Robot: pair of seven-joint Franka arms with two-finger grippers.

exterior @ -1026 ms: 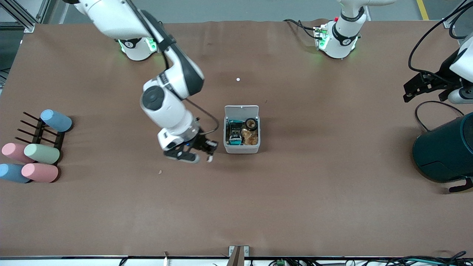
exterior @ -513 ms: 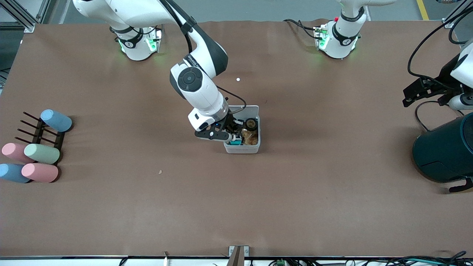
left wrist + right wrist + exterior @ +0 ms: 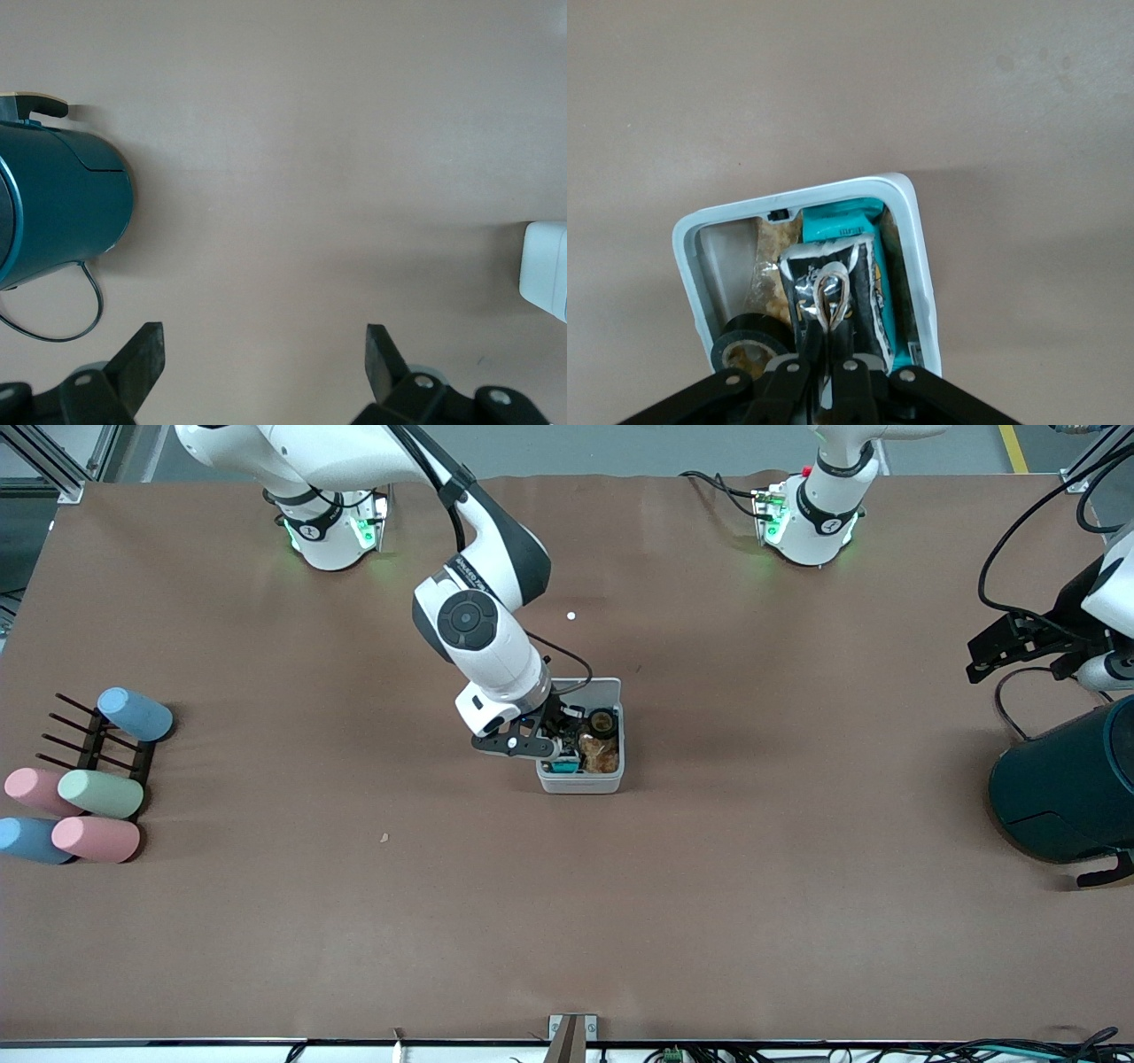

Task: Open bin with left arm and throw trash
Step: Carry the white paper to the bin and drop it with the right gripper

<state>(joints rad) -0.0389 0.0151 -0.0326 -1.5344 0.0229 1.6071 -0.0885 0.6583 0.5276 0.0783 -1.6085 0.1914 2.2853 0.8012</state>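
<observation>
Right pincer point(image 3: 831, 350) (over the bin point(image 3: 920, 257)) pinches a rubber band point(image 3: 832, 297).

Front view: high, across the table point(image 3: 709, 921), facing both arm bases, taking in the whole surface. Right wrist view: close, looking straight down into the open bin point(image 3: 920, 266). Left wrist view: higher up at the left arm's end, facing down on bare table, the teal round bin point(image 3: 62, 208) and a corner of the white bin. All three views share the white bin.
</observation>
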